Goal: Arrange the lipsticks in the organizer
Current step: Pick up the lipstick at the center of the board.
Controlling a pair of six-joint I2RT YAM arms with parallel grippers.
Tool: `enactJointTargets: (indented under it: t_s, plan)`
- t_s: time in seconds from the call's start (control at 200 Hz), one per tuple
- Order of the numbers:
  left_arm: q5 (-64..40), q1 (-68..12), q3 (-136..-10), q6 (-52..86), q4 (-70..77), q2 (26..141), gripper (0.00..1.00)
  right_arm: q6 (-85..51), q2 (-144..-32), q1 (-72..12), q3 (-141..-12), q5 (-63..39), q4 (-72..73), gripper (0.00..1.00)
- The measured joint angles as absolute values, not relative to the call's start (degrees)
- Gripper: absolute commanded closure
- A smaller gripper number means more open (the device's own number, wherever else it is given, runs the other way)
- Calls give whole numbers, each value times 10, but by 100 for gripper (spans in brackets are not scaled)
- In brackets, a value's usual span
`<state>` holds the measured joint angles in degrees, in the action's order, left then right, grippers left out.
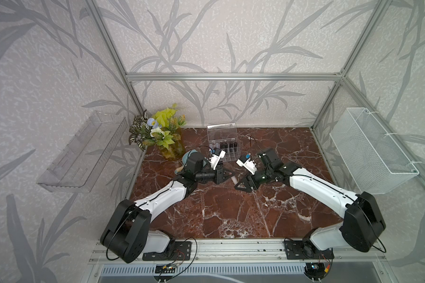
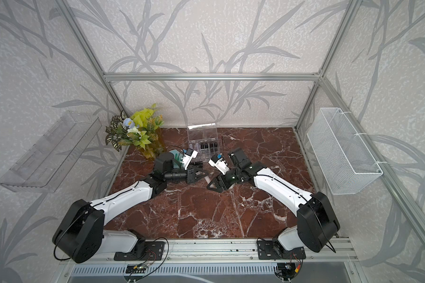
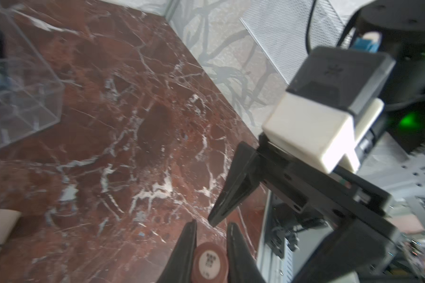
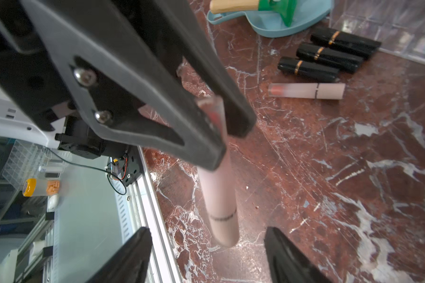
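**Item 1. Left gripper** (image 3: 212, 225): jaws shut hard on the pink tube (image 4: 220, 191), pinching only its clear end. The rest of the tube sticks out unsupported toward 5 o'clock, near the table's centre.

**Item 2. Right gripper** (image 4: 207, 231): jaws spread wide and holding nothing. Its fingers flank the tube's cap end without touching it.

**Item 3. Loose stock:** three black tubes (image 4: 329, 55) lie side by side, with a spare pink tube (image 4: 307, 91) next to them. All four lie flat on the marble at about 11 o'clock from the two grippers. The farthest black tube is just beside the organizer's wall.

**Item 4. Organizer** (image 1: 231, 157): at the table's 12 o'clock, lid raised. One row holds dark tubes, and the nearer compartments look empty.

**Hazards, as judged:**
- The tube is smooth and gripped at one end only, so it may pivot or slide between the fingers when the arm swings.
- The right fingers sit on either side of the cap. If they pull away crooked, they could knock the tube askew.
- The way to 12 o'clock passes over the loose stock, so a low carry could scatter it.
- The compartments are narrow, and a tilted tube could catch on a divider and tip out.
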<state>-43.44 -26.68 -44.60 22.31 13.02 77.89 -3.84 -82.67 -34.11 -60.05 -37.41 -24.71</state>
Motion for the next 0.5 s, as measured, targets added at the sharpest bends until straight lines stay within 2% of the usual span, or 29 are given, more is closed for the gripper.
enactJointTargets:
  t_s: [0.295, 0.5]
  plan:
    - [-166, -267, -549, 119, 76, 812, 92, -65, -782, -306, -580, -329, -224, 18]
    - [-44, -267, -576, 74, 82, 879, 92, -70, -782, -306, -580, -321, -220, 18]
